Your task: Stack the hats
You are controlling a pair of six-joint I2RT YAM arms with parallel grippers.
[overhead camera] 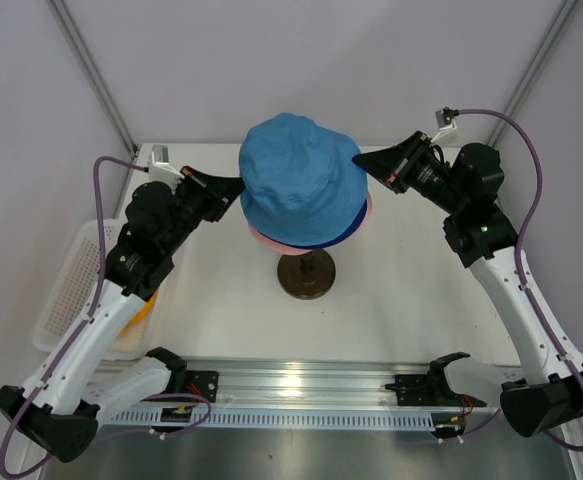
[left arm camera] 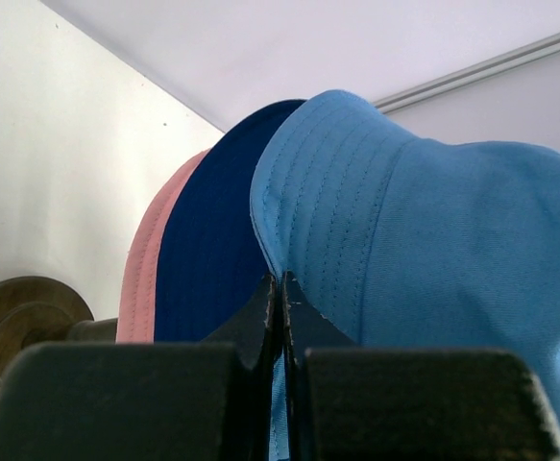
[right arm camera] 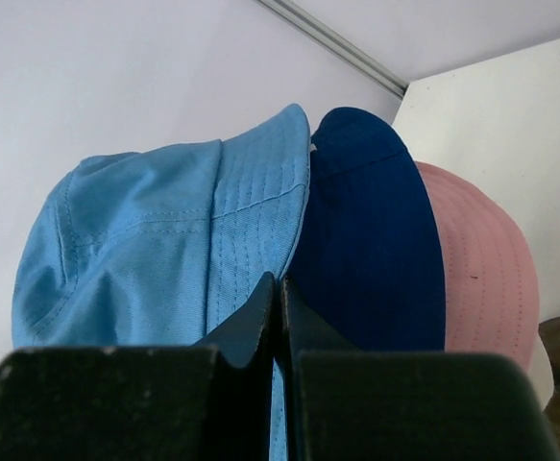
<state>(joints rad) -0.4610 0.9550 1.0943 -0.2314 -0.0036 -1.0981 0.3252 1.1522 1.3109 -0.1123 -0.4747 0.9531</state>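
Observation:
The light blue hat [overhead camera: 298, 176] sits on top of the navy blue hat [overhead camera: 323, 241] and the pink hat [overhead camera: 263, 238], all over the stand's dark round base [overhead camera: 306, 275]. My left gripper [overhead camera: 233, 190] is shut on the light blue hat's brim [left arm camera: 289, 211] at its left side. My right gripper [overhead camera: 363, 160] is shut on the same brim [right arm camera: 260, 211] at its right side. Both wrist views show the navy hat [left arm camera: 212, 250] [right arm camera: 376, 250] and pink hat [left arm camera: 145, 269] [right arm camera: 481, 259] under it. A yellow-orange patch [overhead camera: 143, 310] shows in the tray, mostly hidden by my left arm.
A white slotted tray [overhead camera: 66, 285] stands at the table's left edge under my left arm. A metal rail [overhead camera: 301, 390] runs along the near edge. Frame posts rise at the back corners.

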